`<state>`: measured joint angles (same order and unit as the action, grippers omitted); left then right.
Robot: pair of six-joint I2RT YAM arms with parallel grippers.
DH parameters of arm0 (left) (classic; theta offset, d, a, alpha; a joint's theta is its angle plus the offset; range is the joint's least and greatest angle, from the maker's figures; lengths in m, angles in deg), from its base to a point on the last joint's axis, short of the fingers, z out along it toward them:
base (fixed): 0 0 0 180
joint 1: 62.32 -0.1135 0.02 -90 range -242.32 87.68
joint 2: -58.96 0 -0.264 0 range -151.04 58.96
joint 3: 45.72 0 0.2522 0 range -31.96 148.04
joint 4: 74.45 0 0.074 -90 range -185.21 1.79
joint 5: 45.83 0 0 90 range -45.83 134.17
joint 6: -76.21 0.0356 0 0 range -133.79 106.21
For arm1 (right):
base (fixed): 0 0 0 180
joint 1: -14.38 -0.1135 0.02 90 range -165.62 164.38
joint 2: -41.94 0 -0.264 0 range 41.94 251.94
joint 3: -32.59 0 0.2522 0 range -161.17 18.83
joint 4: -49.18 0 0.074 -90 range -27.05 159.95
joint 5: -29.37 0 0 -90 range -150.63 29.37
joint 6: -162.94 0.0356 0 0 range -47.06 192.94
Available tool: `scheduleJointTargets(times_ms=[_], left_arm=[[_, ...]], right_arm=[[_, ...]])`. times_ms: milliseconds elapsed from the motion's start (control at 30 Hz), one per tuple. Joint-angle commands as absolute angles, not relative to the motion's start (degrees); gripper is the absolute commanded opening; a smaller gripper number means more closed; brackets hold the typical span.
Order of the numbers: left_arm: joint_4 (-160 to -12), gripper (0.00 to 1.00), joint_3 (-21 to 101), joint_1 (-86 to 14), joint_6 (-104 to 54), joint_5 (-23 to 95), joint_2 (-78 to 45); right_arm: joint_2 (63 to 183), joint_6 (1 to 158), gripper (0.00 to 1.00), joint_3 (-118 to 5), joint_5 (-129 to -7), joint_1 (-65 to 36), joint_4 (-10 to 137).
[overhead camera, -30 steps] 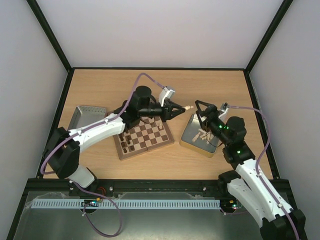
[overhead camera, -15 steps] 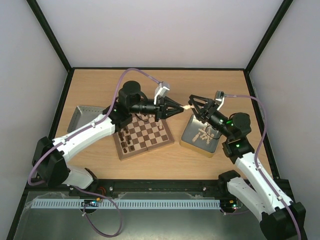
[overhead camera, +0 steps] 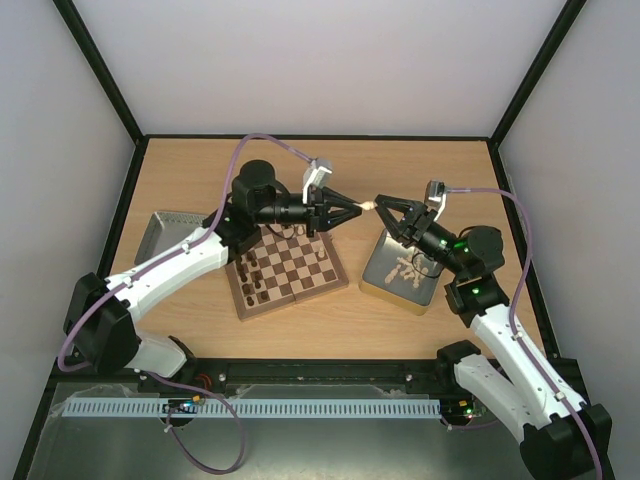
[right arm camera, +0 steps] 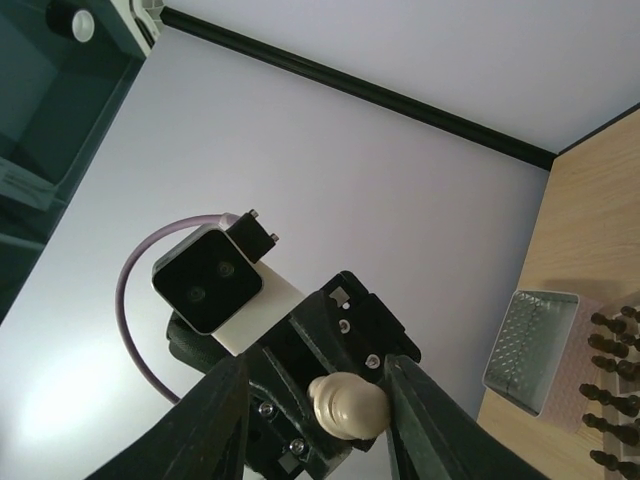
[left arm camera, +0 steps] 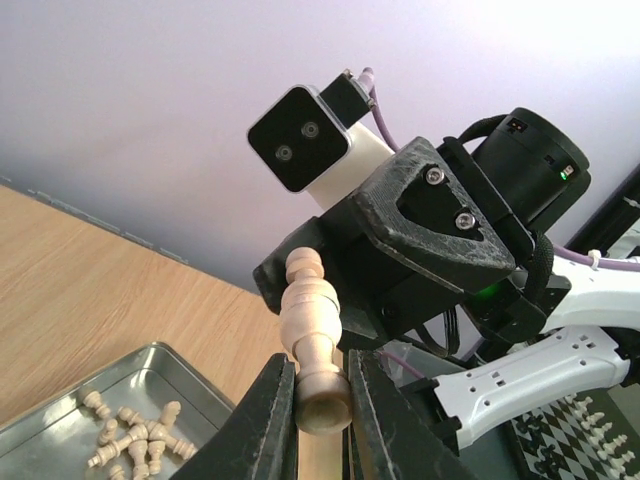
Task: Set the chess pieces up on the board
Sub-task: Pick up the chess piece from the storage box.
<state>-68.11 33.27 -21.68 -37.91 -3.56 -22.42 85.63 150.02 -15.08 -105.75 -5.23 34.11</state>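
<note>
My left gripper (overhead camera: 352, 209) is shut on the base of a pale cream chess piece (overhead camera: 370, 204), held in the air just right of the board (overhead camera: 290, 268). In the left wrist view the piece (left arm camera: 312, 320) sticks out beyond the gripper (left arm camera: 320, 400) toward the right gripper's black body (left arm camera: 440, 225). My right gripper (overhead camera: 384, 207) faces it, open. In the right wrist view the piece's rounded top (right arm camera: 350, 405) lies between the gripper's (right arm camera: 312, 368) jaws, close to the right-hand finger (right arm camera: 420, 420), with a gap on the other side. Dark pieces (overhead camera: 252, 280) stand along the board's left side.
A metal tin (overhead camera: 378, 282) with several loose pale pieces (overhead camera: 408, 268) lies right of the board, under the right arm. A second tin (overhead camera: 160, 238) lies left of the board. Pale pieces (overhead camera: 320, 252) stand near the board's right edge.
The right gripper has moved toward the left gripper and its jaws have narrowed around the held piece's top. The left gripper has swung slightly back, still gripping the piece.
</note>
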Motion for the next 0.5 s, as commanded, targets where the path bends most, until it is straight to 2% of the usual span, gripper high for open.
scheduleJointTargets(times_ms=[0,333,467], left_arm=[[-64.17,0.03,32.21,-22.67,-39.14,-4.00,-21.46],[-62.63,0.03,31.70,-22.77,-40.15,-4.16,-22.05],[-63.73,0.03,31.75,-23.06,-39.99,-2.04,-22.04]], right_arm=[[85.31,149.20,0.35,-16.12,-106.01,-5.39,33.24],[86.05,146.37,0.12,-16.58,-104.43,-5.40,35.77],[86.93,141.58,0.07,-17.90,-102.23,-5.44,42.26]])
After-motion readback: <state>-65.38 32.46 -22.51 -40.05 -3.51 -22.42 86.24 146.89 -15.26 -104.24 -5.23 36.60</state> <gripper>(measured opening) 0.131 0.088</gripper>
